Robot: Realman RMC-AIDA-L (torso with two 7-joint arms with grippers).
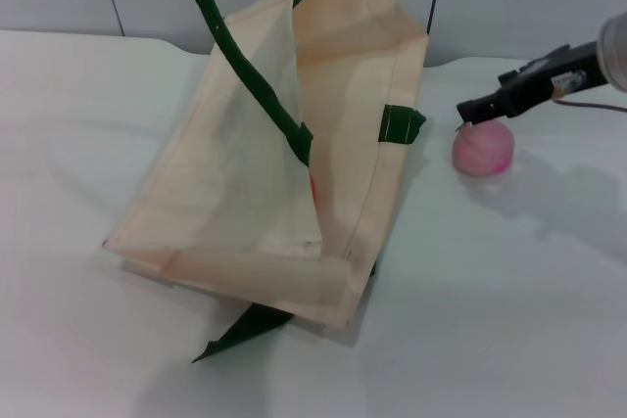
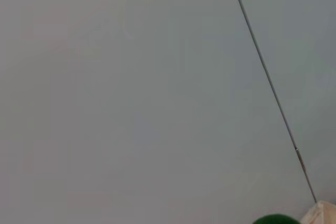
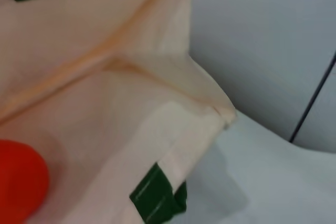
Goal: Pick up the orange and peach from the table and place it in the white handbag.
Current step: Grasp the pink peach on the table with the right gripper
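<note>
The pale pink peach (image 1: 482,149) with deeper blush sits on the counter (image 1: 509,291) at 3 o'clock of the cream white handbag (image 1: 245,183), the orange (image 3: 18,182) glossy red inside it, the right end effector (image 1: 468,111) above the peach, finger spread unclear.

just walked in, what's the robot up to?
It is loading fruit into the bag. The orange is already inside; the right wrist view shows it through the opening. The peach is on the table beside the bag, with the right tool above it, not yet visibly gripping it. A green handle is pulled up out of the head view, keeping the bag open; the left tool itself is not in view.
</note>
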